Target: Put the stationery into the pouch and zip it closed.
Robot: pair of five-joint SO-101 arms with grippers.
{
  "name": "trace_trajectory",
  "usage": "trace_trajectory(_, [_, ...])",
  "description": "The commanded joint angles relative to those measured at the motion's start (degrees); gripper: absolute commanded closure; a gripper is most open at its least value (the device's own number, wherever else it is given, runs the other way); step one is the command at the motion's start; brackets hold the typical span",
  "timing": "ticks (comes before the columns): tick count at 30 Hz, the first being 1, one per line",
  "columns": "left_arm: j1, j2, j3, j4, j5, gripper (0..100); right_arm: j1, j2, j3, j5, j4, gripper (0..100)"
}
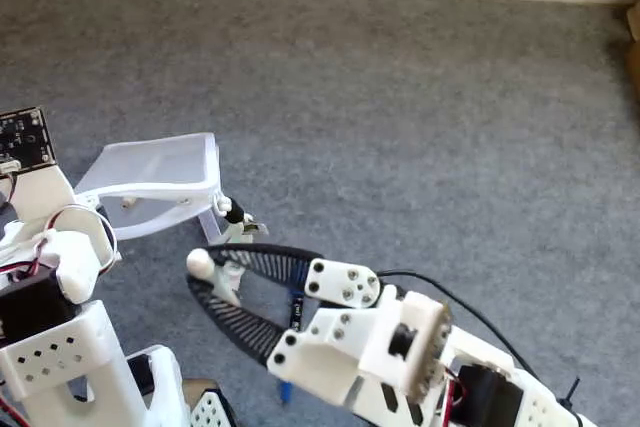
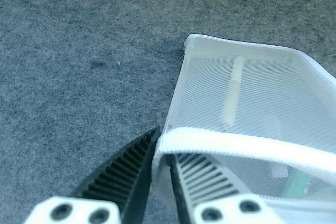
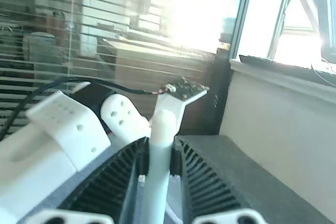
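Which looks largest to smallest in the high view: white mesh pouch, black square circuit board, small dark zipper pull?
1. white mesh pouch
2. black square circuit board
3. small dark zipper pull

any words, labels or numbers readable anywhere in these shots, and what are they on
No text can be read in any view.
On the circuit board at the high view's left edge: small pale marks, too small to read.
On the mesh pouch: no print visible.
On the white pen: no print visible.
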Motion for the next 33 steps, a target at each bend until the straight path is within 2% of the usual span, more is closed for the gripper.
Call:
trace_trajectory(1, [-0.4, -0.04, -0.48, -0.53, -0.26, 99, -3.65, -0.4, -0.31, -0.18, -4.44, 99.5])
trace_trajectory(5, [-0.4, -0.04, -0.48, -0.53, -0.26, 99, -4.44, -0.31, 0.48, -0.18, -9.71, 99.5])
trace_trajectory(11, [-0.4, -0.04, -0.48, -0.53, -0.26, 99, -4.35, -0.31, 7.43, -0.09, -24.22, 99.5])
trace_trajectory(16, [-0.4, -0.04, -0.48, -0.53, -0.26, 99, -4.26, 0.48, 10.42, -0.09, -30.64, 99.5])
trace_trajectory(20, [-0.4, -0.04, -0.48, -0.53, -0.26, 99, -2.33, 6.37, 9.98, -0.09, -35.56, 99.5])
trace_trajectory(26, [-0.4, -0.04, -0.4, -0.53, -0.26, 99, 3.82, 17.98, 10.07, -0.09, -49.63, 99.5])
trace_trajectory(33, [-0.4, -0.04, -0.4, -0.53, -0.26, 99, 6.73, 28.0, 9.98, -0.09, -58.33, 99.5])
